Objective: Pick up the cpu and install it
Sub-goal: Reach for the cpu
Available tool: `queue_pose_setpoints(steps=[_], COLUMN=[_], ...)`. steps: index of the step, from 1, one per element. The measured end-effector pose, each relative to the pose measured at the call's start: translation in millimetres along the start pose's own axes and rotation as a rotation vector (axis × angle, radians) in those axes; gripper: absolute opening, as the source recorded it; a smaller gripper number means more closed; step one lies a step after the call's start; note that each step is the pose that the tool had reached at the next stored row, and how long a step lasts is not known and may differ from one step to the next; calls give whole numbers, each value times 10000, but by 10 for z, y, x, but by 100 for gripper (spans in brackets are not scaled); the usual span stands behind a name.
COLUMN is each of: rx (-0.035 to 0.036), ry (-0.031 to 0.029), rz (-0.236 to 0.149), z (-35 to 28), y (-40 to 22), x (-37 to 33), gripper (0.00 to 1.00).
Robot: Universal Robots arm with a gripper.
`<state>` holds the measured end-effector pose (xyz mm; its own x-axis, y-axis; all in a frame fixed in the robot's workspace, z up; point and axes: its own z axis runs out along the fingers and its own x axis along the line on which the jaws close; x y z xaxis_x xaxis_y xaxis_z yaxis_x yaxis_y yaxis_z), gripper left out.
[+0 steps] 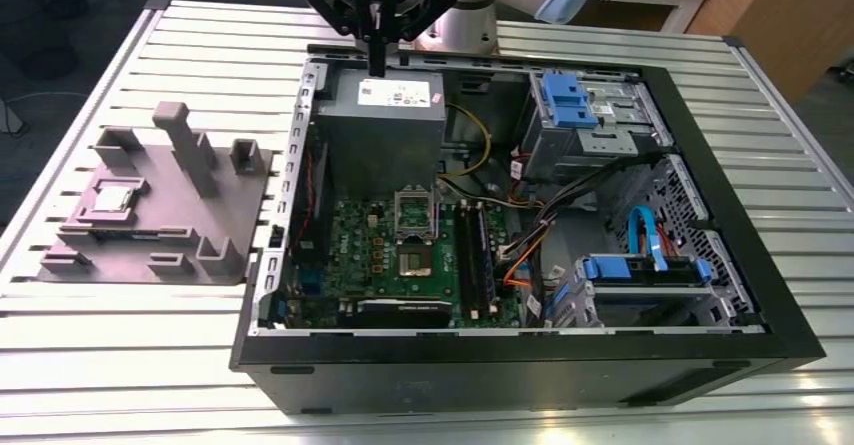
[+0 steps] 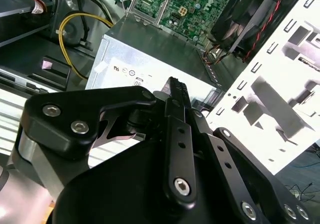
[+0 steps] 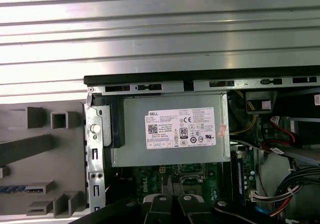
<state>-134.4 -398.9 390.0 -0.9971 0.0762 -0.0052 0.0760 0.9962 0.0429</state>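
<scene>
The claw (image 1: 378, 63) is seen fully closed, its fingers (image 2: 176, 97) pressed together with nothing held, poised over the grey power supply (image 1: 380, 125) at the back of the open computer case (image 1: 467, 365). The cpu (image 1: 111, 198) is seen lying flat on the grey holder block (image 1: 147, 227). The block is set on the slatted surface (image 1: 120, 335) just beside the case, at the exterior view's left.
</scene>
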Motion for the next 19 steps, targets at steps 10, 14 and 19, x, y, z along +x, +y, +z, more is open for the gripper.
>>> queue_pose_setpoints(steps=[10,14,19], rx=[2,2,2], ry=[15,22,27], rz=[2,0,1], z=[4,5,7], y=[-2,-3,-4], x=[23,32,47], gripper=[10,10,10])
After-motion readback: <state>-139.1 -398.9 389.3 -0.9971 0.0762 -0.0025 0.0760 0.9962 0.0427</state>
